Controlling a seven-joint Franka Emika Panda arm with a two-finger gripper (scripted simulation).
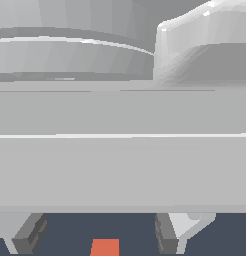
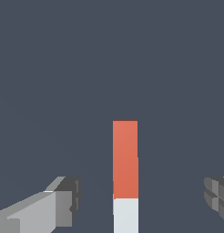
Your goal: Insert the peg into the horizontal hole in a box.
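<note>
Between the two grey fingers, in the wrist view, the peg [image 2: 125,175] lies on the dark floor, its orange-red part reaching away from the camera and its pale grey-white part running off the frame edge. Going left to right there: one finger [image 2: 63,202] stands well apart from the peg, then the peg, then the other finger [image 2: 217,196] stands further off still, so the gripper [image 2: 141,200] is spread wide and pinches nothing. The peg looks closer to the first finger than the second; if the jaws close from this offset, one pad would likely meet the bar first and shove or twist it before the grip forms, leaving it skewed for insertion. In the exterior view the arm's pale body fills most of the frame, with only the fingertips and an orange-red scrap of peg [image 1: 104,247] showing below. Neither the box nor its hole is in view, so alignment to them cannot be judged.
</note>
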